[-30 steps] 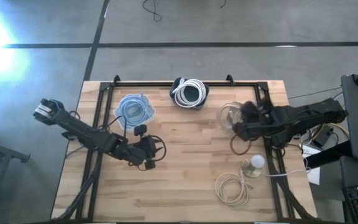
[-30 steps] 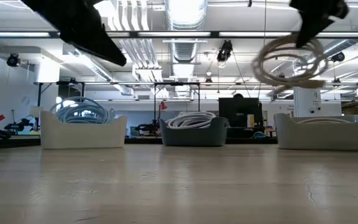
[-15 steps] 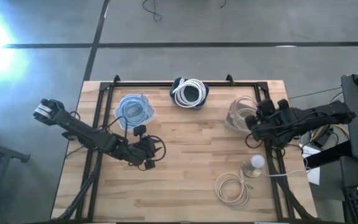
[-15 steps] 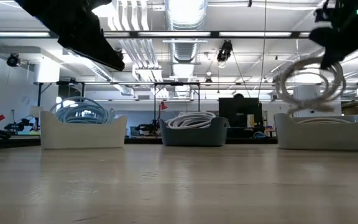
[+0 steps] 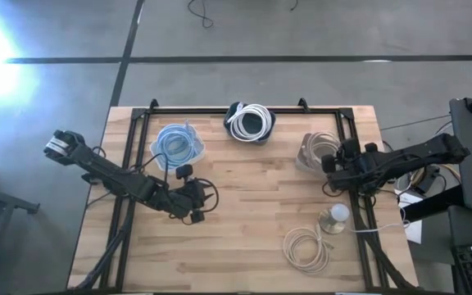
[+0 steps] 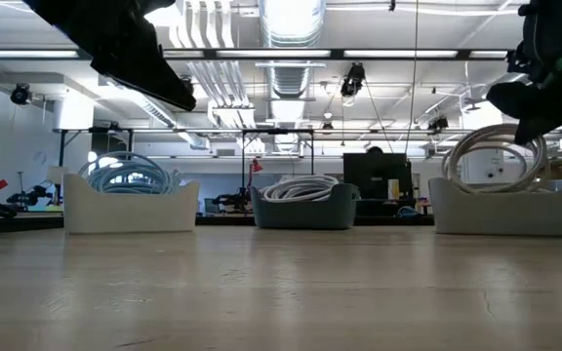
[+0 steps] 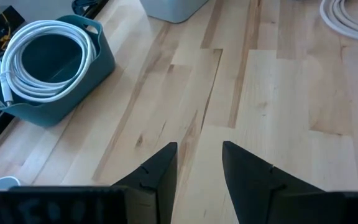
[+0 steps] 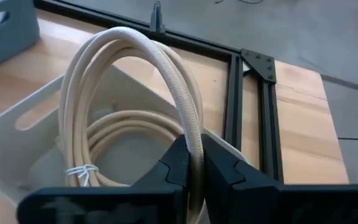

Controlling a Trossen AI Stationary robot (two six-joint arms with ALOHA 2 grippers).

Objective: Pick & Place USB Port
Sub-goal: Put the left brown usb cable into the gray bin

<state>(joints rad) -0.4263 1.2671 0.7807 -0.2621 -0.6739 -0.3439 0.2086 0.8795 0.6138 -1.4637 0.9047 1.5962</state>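
The right claw [image 8: 194, 163] is closed on a strand of the beige coiled cable [image 8: 143, 81], which stands upright as a loop rising from between the fingers and hangs into the white bin [image 5: 311, 152] at the right rear of the surface [image 5: 252, 213]; a second beige coil [image 8: 120, 149] already lies flat on that bin's floor. In the low view the gripped coil [image 6: 496, 161] shows just above the bin's rim [image 6: 510, 210], directly beneath the claw. The right arm [image 5: 400, 160] reaches in from the right edge, stretched nearly level, its claw over the bin's near wall. The left arm [image 5: 113, 176] extends diagonally from the left edge; the left claw [image 7: 197, 165] hovers over bare wood with its fingers parted and nothing between them. Further along the rear edge stand a teal bin holding a white cable [image 5: 250, 121] and a pale bin of blue cable [image 5: 176, 145]. Near the front right lie a loose beige coil [image 5: 306, 247] and a round white object [image 5: 335, 215]. The surface is light wooden planking with a black frame; behind it lies a workshop with ceiling strip lights.
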